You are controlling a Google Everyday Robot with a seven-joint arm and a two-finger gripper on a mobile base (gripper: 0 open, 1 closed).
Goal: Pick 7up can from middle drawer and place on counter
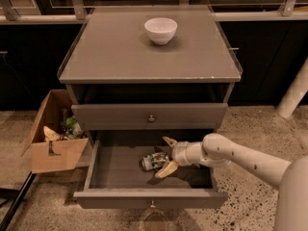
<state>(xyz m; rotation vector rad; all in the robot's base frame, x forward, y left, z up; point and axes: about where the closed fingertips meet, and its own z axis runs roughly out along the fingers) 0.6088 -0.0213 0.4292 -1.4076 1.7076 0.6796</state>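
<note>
The middle drawer [115,170] is pulled open below the counter [115,52]. The 7up can [154,160], green and white with a silver end, lies on its side on the drawer's dark floor. My gripper [167,155] reaches in from the right on a white arm, open, with one pale finger behind the can and one finger [166,170] in front of it. The fingers straddle the can's right end; I cannot tell whether they touch it.
A white bowl [160,30] stands at the back middle of the counter. The top drawer [150,116] is closed. An open cardboard box [55,134] with scraps sits on the floor to the left. A white post [294,95] stands at right.
</note>
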